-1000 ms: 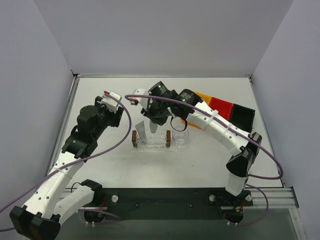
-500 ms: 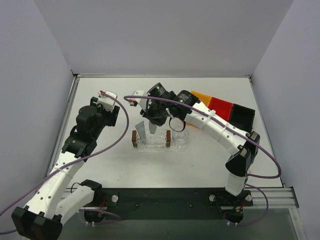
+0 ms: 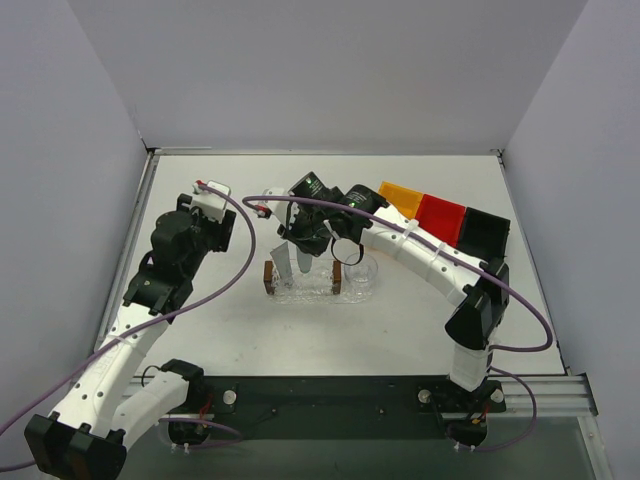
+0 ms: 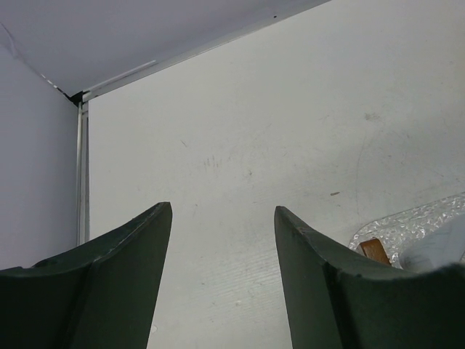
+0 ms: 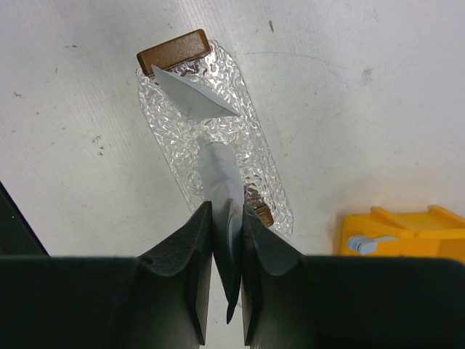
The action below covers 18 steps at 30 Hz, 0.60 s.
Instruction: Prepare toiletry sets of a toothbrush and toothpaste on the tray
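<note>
Centrally, the tray [image 5: 254, 156], a clear oval dish with a bumpy surface, rests on the counter [image 4: 290, 131]. It carries a brown block [image 5: 173, 49] at its far end, as my right wrist camera sees it, and a second brown block [image 5: 263, 215] at the near end. A toothpaste tube [image 5: 195, 98] stands upright in the tray just beside the far block. My right pincer [image 5: 225, 211] is drawn narrow and pinches a second toothpaste tube [image 5: 220, 178] between its fingers. That tube's free end points over the middle of the tray; whether it touches the surface cannot be told. The yellow bin [image 5: 407, 222] holds a pale-blue object [image 5: 361, 242], too little of which is exposed to name. From above, a clear cup [image 3: 364, 272] stands at the tray's right end, and a red bin [image 3: 441, 214] and black bin [image 3: 484, 232] follow the yellow one. My left pincer [image 4: 222, 211] stands wide, holding nothing, over bare counter to the left of the tray.
</note>
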Available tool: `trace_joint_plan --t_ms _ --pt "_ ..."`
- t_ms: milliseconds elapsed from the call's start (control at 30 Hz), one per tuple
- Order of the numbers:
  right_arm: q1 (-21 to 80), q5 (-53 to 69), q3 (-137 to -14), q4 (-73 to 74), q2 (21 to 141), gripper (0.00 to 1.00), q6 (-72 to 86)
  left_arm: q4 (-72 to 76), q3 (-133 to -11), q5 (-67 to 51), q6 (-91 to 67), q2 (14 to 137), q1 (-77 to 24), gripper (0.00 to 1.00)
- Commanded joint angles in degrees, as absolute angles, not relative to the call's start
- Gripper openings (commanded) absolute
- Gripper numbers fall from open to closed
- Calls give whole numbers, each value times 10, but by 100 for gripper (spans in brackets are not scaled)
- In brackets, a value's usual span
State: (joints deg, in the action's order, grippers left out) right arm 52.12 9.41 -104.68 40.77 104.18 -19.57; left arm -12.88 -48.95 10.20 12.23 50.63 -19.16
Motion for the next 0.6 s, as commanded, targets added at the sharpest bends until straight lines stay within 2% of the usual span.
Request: trace_joint_plan --t_ms 0,567 --pt "524 100 -1048 393 1039 0 -192 -99 -489 112 112 497 -185 68" --pt "524 98 -1042 388 1044 0 -195 -98 -483 113 111 496 -185 68"
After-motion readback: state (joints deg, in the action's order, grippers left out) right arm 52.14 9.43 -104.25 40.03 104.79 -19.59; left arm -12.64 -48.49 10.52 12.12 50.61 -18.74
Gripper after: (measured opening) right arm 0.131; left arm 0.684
